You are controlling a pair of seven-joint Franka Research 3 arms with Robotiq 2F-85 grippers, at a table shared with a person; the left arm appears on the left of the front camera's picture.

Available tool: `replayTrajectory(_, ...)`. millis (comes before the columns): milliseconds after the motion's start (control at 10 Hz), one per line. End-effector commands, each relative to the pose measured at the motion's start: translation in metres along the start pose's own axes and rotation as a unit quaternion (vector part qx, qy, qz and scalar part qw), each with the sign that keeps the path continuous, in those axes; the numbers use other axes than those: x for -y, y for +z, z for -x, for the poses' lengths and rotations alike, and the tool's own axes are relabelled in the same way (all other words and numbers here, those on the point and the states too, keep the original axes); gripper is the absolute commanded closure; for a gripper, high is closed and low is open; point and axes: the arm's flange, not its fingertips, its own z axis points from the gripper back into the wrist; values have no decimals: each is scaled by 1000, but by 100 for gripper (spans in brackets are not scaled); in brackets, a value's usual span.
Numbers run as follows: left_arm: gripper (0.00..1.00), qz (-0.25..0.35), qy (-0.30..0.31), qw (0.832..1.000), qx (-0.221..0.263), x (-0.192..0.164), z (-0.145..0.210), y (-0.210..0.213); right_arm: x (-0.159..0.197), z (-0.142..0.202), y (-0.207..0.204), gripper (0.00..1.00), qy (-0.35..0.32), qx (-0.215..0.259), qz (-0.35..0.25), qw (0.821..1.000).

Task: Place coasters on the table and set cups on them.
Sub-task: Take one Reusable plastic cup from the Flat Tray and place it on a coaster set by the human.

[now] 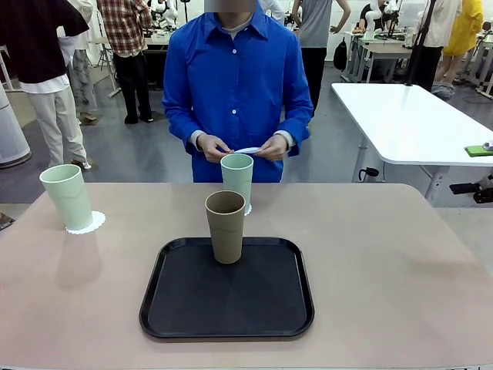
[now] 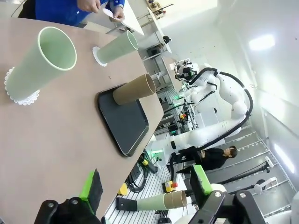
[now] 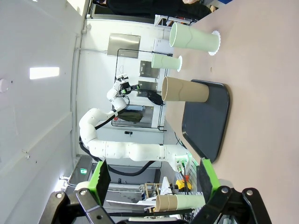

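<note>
Cups stand apart on the beige counter: one mint cup sits near the left edge on a lace-edged coaster, a second mint cup at the far middle on another coaster, and the brown cup stands upright near the far edge of the black tray. The person's hands hold a third coaster beyond the counter's far side. The left gripper and right gripper both hang wide open, gripping nothing.
</note>
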Motion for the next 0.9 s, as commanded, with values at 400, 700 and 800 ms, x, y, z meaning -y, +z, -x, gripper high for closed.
replayTrajectory(400,0,5,-2,1000,-2,1,-1,6,-2,2,0,0,3,0,-3,1000)
replayTrajectory(700,0,5,-2,1000,-2,1,-1,6,-2,2,0,0,3,0,-3,1000)
replayTrajectory(800,0,5,-2,1000,-2,1,-1,6,-2,2,0,0,3,0,-3,1000)
